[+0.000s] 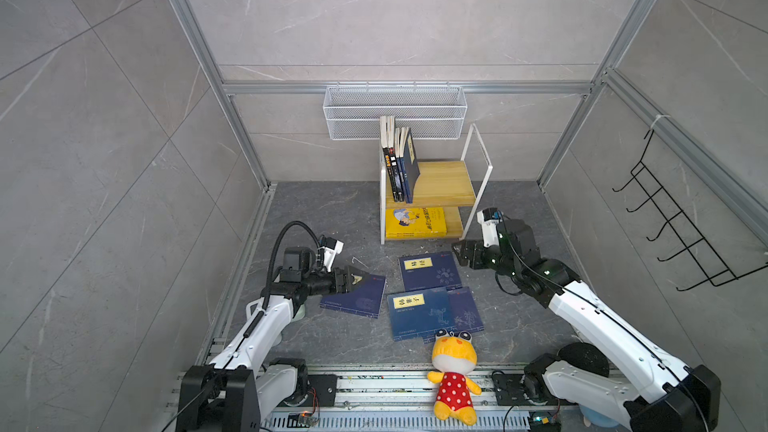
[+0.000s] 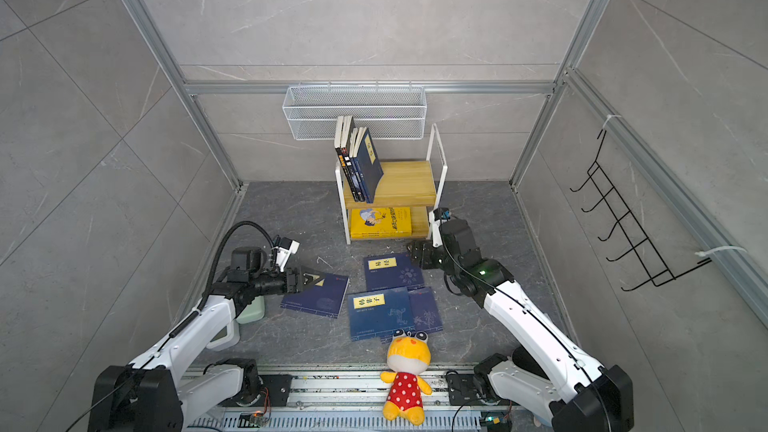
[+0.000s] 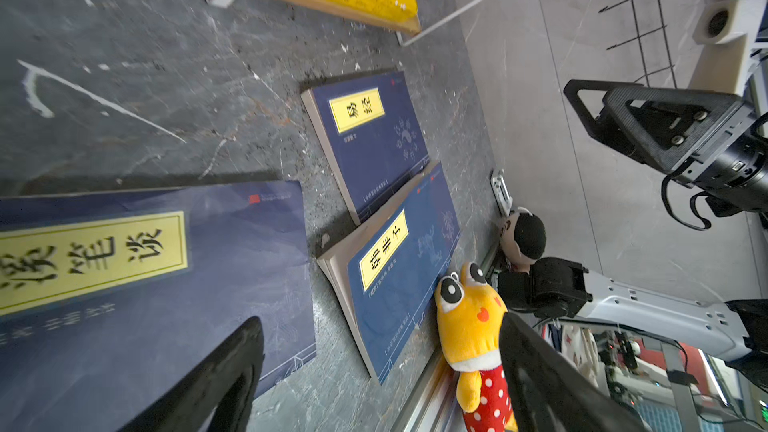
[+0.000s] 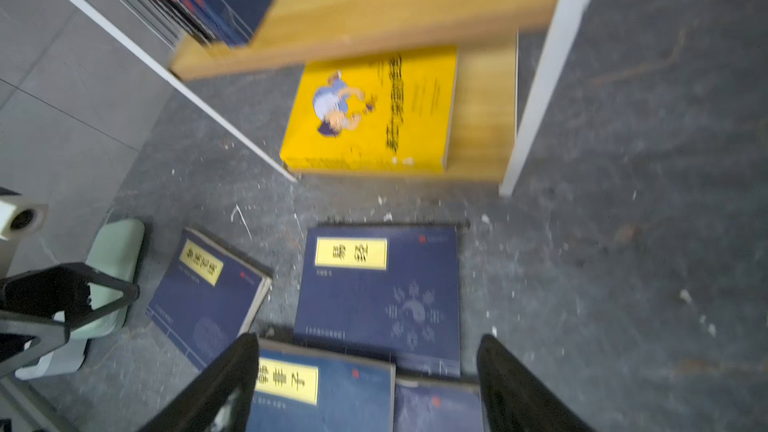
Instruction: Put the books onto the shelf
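Left hand (image 1: 360, 278), fingers apart, hovers over the corner of a navy book (image 1: 357, 300) on the floor (image 1: 328, 209). Right hand (image 1: 458, 254), spread and empty, hangs beside three floor-level navy books (image 1: 430, 273) just before the shelf (image 1: 446, 184), which holds upright books (image 1: 398, 164) on the top left and a yellow book (image 1: 415, 223) below.

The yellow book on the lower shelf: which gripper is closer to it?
Right. The right gripper hovers by the front corner of the shelf, close to the yellow book; the left gripper is farther away, over a navy book.
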Tool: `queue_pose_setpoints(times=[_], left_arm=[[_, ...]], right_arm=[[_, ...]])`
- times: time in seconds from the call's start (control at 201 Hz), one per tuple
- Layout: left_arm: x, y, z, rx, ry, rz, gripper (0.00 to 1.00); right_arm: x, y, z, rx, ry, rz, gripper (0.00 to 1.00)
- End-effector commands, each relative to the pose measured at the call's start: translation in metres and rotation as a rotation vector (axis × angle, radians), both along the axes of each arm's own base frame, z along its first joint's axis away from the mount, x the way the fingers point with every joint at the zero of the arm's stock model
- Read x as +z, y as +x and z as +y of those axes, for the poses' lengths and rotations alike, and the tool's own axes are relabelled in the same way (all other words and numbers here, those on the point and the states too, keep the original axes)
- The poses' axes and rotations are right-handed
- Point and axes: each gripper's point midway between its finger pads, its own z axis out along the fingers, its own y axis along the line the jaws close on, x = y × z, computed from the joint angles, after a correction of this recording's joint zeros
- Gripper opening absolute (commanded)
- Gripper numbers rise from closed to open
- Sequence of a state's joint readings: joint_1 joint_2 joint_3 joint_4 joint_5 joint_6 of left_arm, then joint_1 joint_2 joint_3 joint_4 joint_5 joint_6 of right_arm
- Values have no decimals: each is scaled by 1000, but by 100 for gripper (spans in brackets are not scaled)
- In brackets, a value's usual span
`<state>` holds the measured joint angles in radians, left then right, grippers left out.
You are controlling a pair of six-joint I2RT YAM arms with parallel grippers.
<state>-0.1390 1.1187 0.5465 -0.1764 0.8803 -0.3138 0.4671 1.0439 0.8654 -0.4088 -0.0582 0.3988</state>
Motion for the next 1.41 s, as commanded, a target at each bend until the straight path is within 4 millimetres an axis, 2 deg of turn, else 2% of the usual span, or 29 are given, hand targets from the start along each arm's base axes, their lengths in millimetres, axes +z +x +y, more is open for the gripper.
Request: queue_pose_setpoints(times=[0.0,0.144,0.284,0.418,0.632,0.822,0.936,1.13,1.23,1.409], left_arm=[[-16,-3,-12,-27,13,44,87],[-34,-15,-26,-73,28,134,86],[-50,-32,-44,-113,-15,226,83],[-61,-42,-52,-142,6,273,80],[-73,-46,-58,-148,32,310,76],[-75,-50,-69,-192,36,318,76],[-81,-52,-67,-176,50,331,75],[-86,-52,-70,-185,56,352,73],[-91,-50,-70,-175,65,357,67],[-83,-49,-72,-185,43,354,56]], right_arm=[[-27,-30,-6,-37,62,122,77],[-65,-56,-8,-51,101,259,70],[-95,-68,-7,-58,105,352,62],[-116,-75,4,-29,118,405,55],[-145,-83,33,39,102,460,55],[-160,-86,49,67,88,482,49],[-169,-89,55,78,85,497,44],[-183,-94,60,66,98,513,43],[-190,-96,59,68,76,526,43],[-192,-99,60,73,77,526,41]])
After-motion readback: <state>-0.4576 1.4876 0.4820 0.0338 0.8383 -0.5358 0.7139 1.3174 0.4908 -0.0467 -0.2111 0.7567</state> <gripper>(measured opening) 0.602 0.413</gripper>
